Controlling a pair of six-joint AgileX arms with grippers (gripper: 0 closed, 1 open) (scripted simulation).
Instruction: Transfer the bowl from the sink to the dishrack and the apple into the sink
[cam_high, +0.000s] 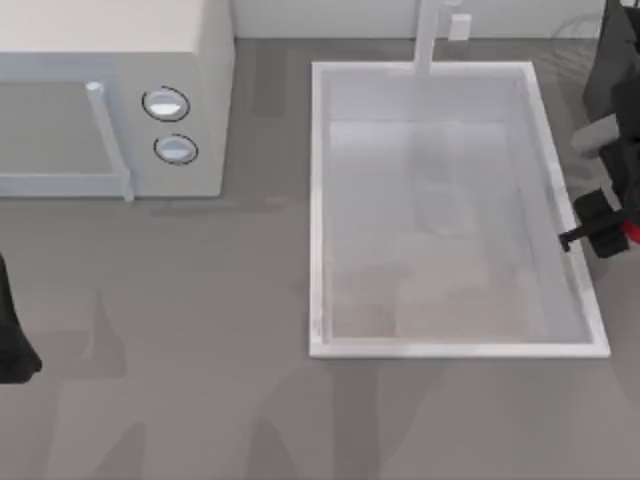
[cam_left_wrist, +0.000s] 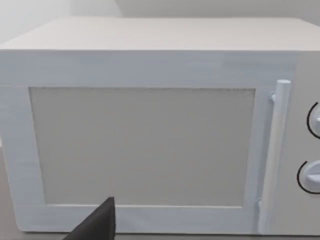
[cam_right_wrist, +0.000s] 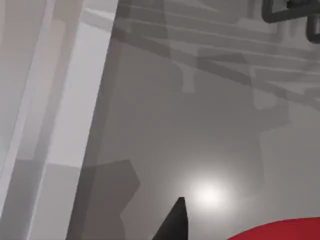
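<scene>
The white sink (cam_high: 318, 200) has a bare pale grey floor. My right gripper (cam_high: 598, 230) hovers over the counter just outside the sink's right rim. It is shut on the small red apple (cam_high: 631, 232). The right wrist view shows the apple (cam_right_wrist: 280, 231) close by, beside one dark finger (cam_right_wrist: 175, 220), with the sink rim (cam_right_wrist: 85, 100) to one side. Thin dark wires of the dishrack (cam_right_wrist: 280, 17) lie farther off. The bowl is out of view. My left arm (cam_high: 12, 340) is parked at the table's left edge.
A white microwave (cam_high: 110, 100) with two round knobs stands at the back left, and it faces the left wrist camera (cam_left_wrist: 150, 140). The white faucet post (cam_high: 428, 40) rises at the sink's far rim. Grey counter lies in front of the sink.
</scene>
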